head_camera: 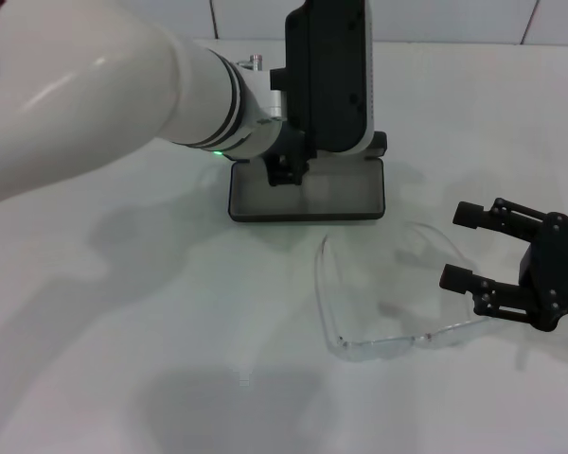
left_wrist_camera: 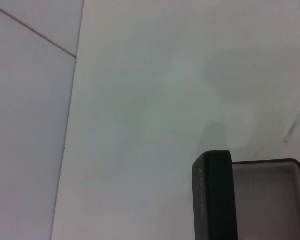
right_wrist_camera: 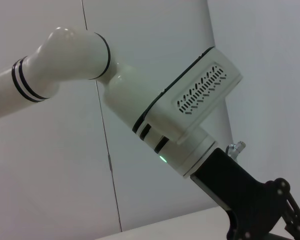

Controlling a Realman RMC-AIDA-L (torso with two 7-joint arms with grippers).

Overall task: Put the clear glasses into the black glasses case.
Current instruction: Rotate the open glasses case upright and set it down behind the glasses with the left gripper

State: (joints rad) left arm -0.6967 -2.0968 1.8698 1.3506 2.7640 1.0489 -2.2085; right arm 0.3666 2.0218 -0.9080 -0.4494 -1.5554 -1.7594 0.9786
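Note:
The black glasses case (head_camera: 308,212) lies open at the back centre, grey lining up, with its lid mostly hidden behind my left wrist. The left wrist view shows the lid (left_wrist_camera: 212,200) standing upright on edge. My left gripper (head_camera: 284,168) hangs over the case's middle; it also shows in the right wrist view as the left gripper (right_wrist_camera: 262,215). The clear glasses (head_camera: 379,346) lie on the table in front of the case, arms pointing toward it. My right gripper (head_camera: 464,246) is open just to the right of the glasses, its fingers to the right of the right arm's tip.
The white tabletop (head_camera: 151,312) spreads around the case and the glasses. A tiled wall (head_camera: 454,19) runs along the back edge. My bulky left arm (head_camera: 95,95) crosses the upper left of the head view.

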